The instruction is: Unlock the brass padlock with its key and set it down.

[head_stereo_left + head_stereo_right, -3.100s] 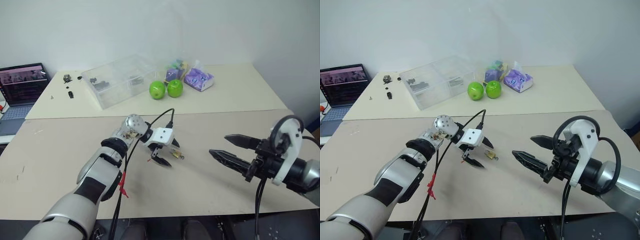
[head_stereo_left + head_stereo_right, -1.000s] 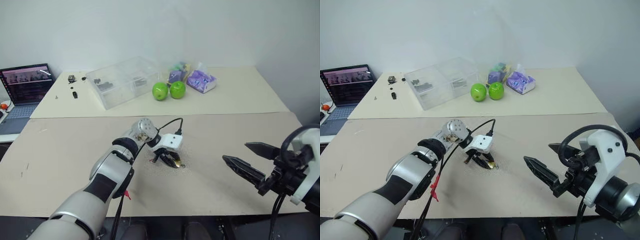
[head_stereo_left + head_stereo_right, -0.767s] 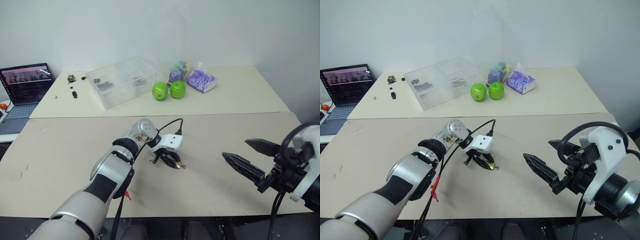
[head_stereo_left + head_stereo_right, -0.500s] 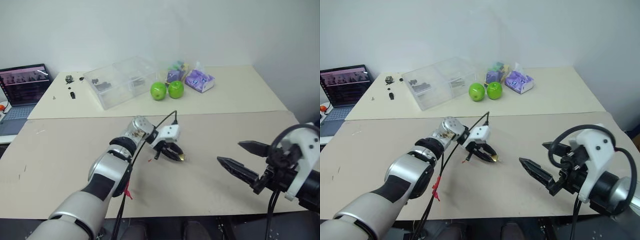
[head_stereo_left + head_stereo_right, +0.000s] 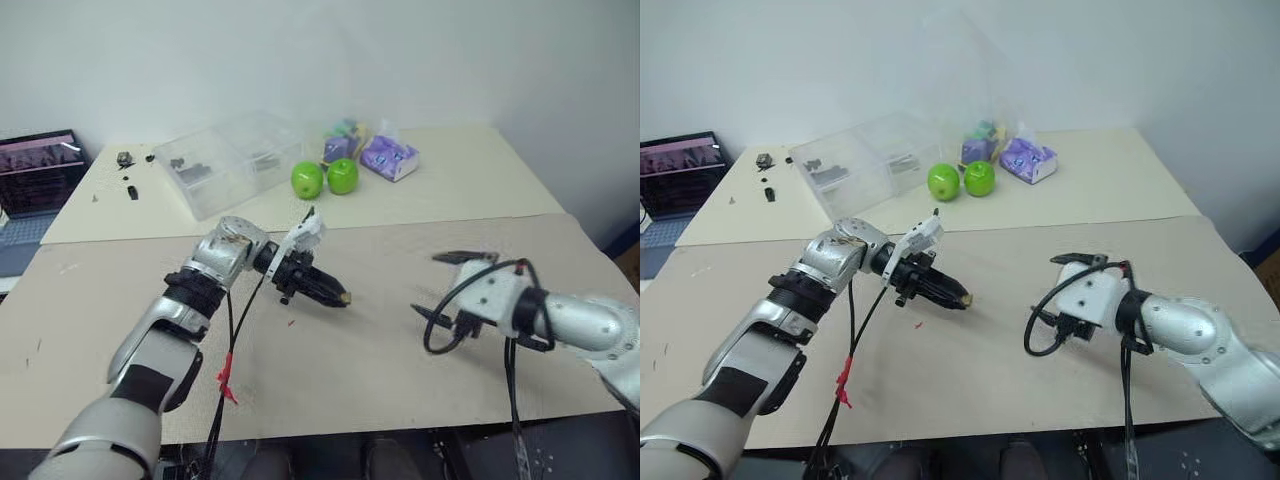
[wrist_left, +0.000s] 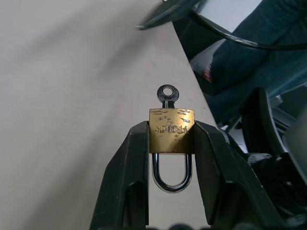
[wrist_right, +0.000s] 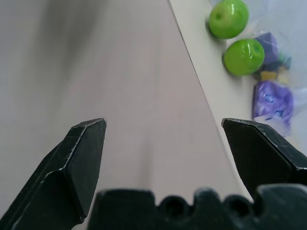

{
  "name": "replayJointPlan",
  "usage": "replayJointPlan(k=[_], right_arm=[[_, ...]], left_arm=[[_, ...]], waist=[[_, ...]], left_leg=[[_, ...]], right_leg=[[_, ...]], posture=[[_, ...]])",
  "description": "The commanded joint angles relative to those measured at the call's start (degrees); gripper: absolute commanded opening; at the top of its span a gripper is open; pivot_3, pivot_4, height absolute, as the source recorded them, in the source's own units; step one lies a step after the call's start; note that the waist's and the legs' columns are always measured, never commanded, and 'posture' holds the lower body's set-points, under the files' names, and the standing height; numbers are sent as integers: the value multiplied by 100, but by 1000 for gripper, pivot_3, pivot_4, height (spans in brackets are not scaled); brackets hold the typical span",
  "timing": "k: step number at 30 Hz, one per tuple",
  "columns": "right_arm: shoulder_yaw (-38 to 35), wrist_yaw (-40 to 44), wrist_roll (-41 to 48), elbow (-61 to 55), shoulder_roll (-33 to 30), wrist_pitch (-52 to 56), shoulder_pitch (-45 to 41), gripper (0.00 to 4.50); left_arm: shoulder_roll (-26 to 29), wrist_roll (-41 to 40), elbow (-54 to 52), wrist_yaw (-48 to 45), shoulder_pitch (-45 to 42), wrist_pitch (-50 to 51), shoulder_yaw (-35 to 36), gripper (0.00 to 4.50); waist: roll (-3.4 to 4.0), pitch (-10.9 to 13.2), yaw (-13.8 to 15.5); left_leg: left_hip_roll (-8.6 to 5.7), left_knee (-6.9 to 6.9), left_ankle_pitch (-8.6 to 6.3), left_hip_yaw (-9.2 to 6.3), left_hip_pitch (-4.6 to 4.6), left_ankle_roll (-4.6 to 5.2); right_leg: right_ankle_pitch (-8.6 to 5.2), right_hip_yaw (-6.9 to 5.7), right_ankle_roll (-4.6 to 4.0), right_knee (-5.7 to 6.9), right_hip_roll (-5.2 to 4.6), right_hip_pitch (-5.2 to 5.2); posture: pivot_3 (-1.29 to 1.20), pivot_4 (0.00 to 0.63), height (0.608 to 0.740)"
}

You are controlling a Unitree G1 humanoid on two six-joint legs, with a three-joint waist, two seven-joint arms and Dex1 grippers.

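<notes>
The brass padlock [image 6: 171, 131] is pinched by its sides between my left gripper's black fingers [image 6: 136, 163], with its silvery shackle turned toward the wrist. The key [image 6: 168, 93] sticks out of the lock's far face, round bow outward. In the left eye view my left gripper [image 5: 335, 296] hovers above the middle of the beige table and points right, the padlock [image 5: 343, 297] a gold speck at its tip. My right gripper [image 5: 442, 287] hangs a short way to the right, facing the lock. Its fingers [image 7: 84, 158] are spread wide with nothing between them.
At the back of the table [image 5: 400, 370] stand a clear plastic box [image 5: 225, 160], two green apples [image 5: 308, 180] and purple packets [image 5: 388, 157]. A laptop [image 5: 40, 170] and small dark parts [image 5: 127, 160] lie at the far left. A red fleck [image 5: 291, 322] lies under my left gripper.
My left gripper has lifted the padlock off the table and rolled to point right. My right arm has swung in toward the lock and rolled its wrist. The camera has shifted a little.
</notes>
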Motion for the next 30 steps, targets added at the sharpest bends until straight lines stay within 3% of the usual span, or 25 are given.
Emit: replayJointPlan(k=[1, 5, 11, 19, 23, 30], right_arm=[[75, -9, -933, 245, 288, -1326, 278, 4500], [-193, 241, -857, -59, 681, -1446, 507, 4500], [-364, 716, -365, -734, 1265, -678, 212, 4500], [-533, 1084, -317, -1042, 1607, -159, 67, 4500], [-658, 1188, -403, -1090, 1630, -184, 247, 3483], [-1076, 1352, -409, -1251, 1624, -329, 734, 3483]], left_arm=[[138, -411, -519, -40, -14, 542, -169, 1012], [32, -426, -359, -40, -184, 560, -194, 1012], [-346, -420, -160, -40, -406, 479, -311, 1012], [-659, -402, -266, -40, -479, 484, -414, 1012], [-659, -410, -144, -40, -577, 401, -432, 934], [-564, -432, -63, -40, -637, 297, -481, 934]], waist=[[0, 0, 37], [-12, 7, 46], [-38, 23, 39], [-35, 21, 37], [-36, 21, 45], [-38, 22, 46]], left_leg=[[-1, -1, 0, 1, 0, 0], [-1, 1, 0, 3, -3, 0], [-2, 3, 0, 4, 4, 0], [4, 3, -1, 4, 1, 2], [3, 3, -1, 3, -1, 3], [2, 3, -1, 4, 0, 3]], right_leg=[[5, 0, -11, -1, -2, 1], [17, 1, -38, -2, -2, 4], [24, 1, -51, -20, -3, 17], [28, 0, -60, -9, 3, 16], [28, 0, -60, -11, 2, 16], [28, 0, -60, -11, 2, 17]], posture=[[0, 150, 740], [0, 150, 740], [0, 150, 740], [0, 150, 740], [0, 150, 740], [0, 150, 740]])
